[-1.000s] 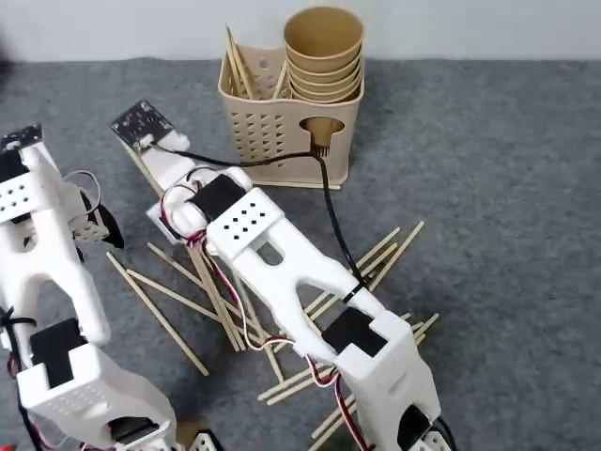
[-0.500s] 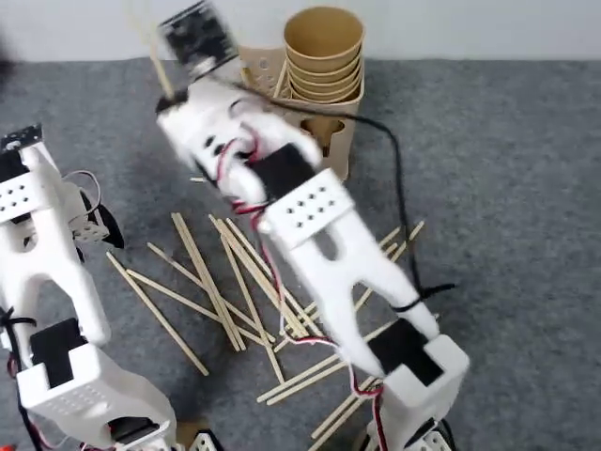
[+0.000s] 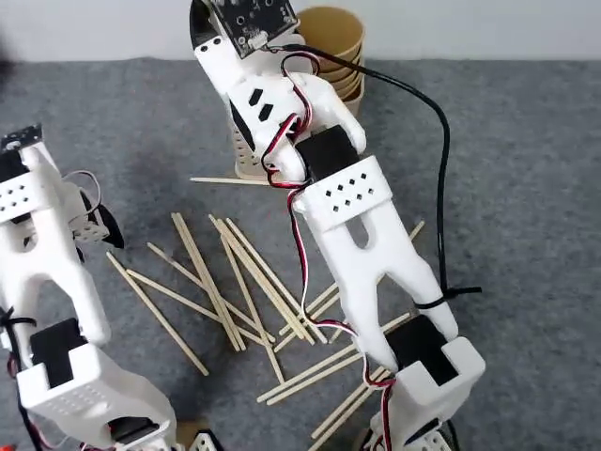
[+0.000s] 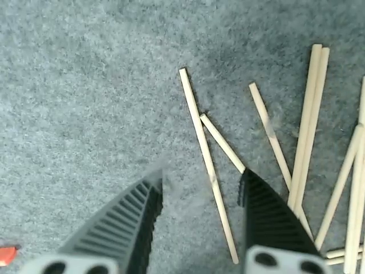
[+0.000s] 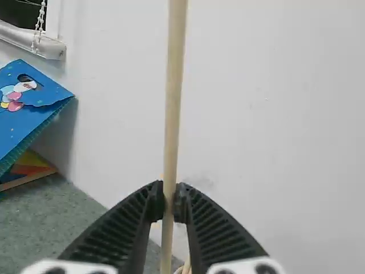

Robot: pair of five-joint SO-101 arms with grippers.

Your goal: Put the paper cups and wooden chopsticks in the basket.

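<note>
Grey felt surface (image 3: 526, 188). Right jaws pinch one slender wooden chopstick (image 5: 174, 85) upright over the beige perforated plastic basket (image 3: 241, 155) holding stacked tan paper cups (image 3: 340, 38); best lowered vertically, released only inside the rim. Left jaws hang part open above loose chopsticks (image 4: 208, 165).

left pincer (image 4: 201, 180) — jaws apart | right pincer (image 5: 169, 197) — clamped, raised

R arm (image 3: 349, 199) over basket (image 3: 244, 162), chopsticks (image 3: 246, 272) litter centre
</note>
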